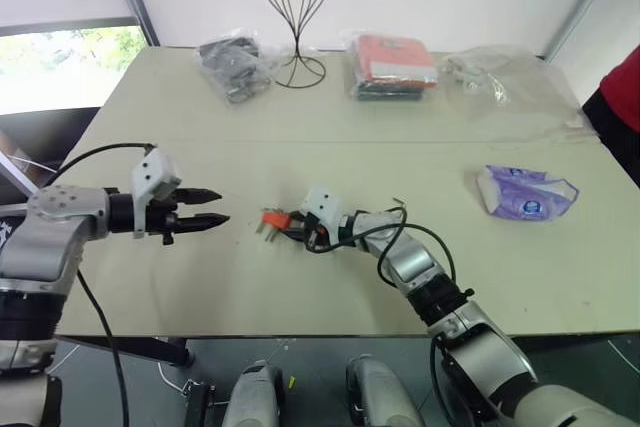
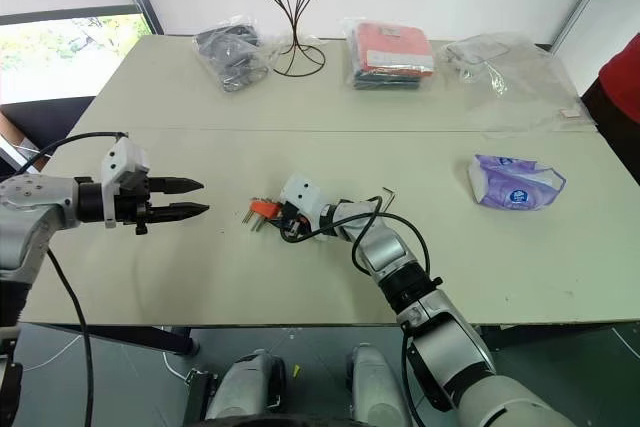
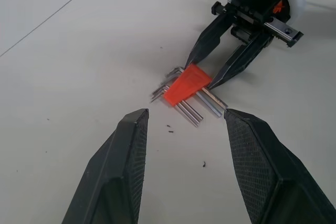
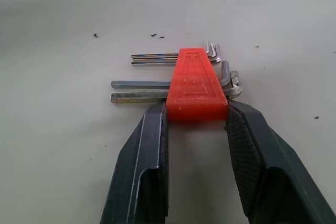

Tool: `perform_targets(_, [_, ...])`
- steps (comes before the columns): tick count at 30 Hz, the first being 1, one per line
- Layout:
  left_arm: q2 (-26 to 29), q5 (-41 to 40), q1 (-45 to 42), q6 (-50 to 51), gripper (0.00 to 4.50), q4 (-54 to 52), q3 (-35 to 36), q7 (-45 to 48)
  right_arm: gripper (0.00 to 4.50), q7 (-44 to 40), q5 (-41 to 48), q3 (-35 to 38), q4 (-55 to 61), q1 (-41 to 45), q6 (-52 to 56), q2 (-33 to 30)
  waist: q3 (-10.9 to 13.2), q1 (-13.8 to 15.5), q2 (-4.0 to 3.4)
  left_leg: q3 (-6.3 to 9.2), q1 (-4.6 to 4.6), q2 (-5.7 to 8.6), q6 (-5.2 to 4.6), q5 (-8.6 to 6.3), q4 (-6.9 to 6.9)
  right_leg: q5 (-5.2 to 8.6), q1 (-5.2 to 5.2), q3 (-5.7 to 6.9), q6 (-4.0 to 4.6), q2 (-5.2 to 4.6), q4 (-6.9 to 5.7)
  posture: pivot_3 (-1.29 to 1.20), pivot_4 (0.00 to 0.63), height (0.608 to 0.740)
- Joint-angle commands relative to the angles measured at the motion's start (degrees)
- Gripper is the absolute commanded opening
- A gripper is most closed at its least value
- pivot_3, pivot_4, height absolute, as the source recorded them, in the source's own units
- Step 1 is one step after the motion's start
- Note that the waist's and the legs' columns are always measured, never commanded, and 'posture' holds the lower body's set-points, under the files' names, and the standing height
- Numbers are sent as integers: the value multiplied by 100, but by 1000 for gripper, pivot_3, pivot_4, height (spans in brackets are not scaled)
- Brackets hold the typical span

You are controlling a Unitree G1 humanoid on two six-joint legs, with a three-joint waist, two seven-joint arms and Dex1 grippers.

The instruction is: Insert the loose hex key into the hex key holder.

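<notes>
A pale table (image 1: pixel 300 162) is seen from above by the head camera, with both robot arms reaching in over its near edge. The right gripper (image 4: pixel 195 114) has its two black fingers pressed against either side of the wide end of the hex key holder (image 4: pixel 197 85), a small orange-red wedge lying flat on the table near the middle. The right wrist view shows this contact plainly, along with the grey keys sticking out of both sides of the block; in the head views the holder is only a small orange spot at the gripper's tip, and the contact cannot be made out there. The left gripper (image 1: pixel 205 207) hovers to the left of the holder, well apart from it, its fingers partly open and holding nothing. The left wrist view looks between those open fingers at the holder and at the right gripper's fingers beyond it. The loose hex key (image 2: pixel 388 192), a thin bent grey rod, lies on the table just beside the right arm's cable, on its far side; it is tiny in the head views and its shape is hard to read. Only the head views show the far part of the table: a black wire stand (image 1: pixel 294 7), a clear bag of dark items (image 1: pixel 233 67), a bagged red packet (image 1: pixel 393 65), an empty-looking clear bag (image 1: pixel 495 75), and a purple-and-white packet (image 1: pixel 525 192) to the right. A person's red sleeve (image 1: pixel 620 97) is cut off by the right edge.
</notes>
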State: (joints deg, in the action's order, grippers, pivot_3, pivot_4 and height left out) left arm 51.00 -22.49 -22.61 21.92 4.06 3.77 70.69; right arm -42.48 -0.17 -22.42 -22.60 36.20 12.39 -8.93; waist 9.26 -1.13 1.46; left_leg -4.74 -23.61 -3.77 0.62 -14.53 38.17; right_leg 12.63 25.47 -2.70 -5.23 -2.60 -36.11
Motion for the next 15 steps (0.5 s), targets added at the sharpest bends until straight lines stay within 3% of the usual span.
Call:
perform_targets(1, [-112,-83,-237,17,2381,43,74,-59,985,276,-903,-252,401,149,-1014,-593,3,25,-4,0,0,1,0,0,0,0,0,0,0,-1,0,0,150,739])
perform_targets(8, [-447,-515,-1206,659,2381,782,145,94,985,924,-2119,129,1283,823,-3264,-2282,14,21,2,-7,-8,8,3,2,4,2,1,-4,0,-10,11,0,150,739])
perform_targets(11, [-574,-562,-1616,760,2381,1103,79,210,985,1257,-2443,264,1201,1054,-3927,-2680,14,-35,3,-6,-5,5,3,1,-4,4,7,-6,-5,0,7,0,150,739])
perform_targets(15, [-1246,-574,-2847,733,2381,1989,-131,501,985,1709,-2682,594,1043,1420,-4803,-3167,20,35,9,1,0,4,3,2,-13,9,6,-4,-11,7,-1,0,150,739])
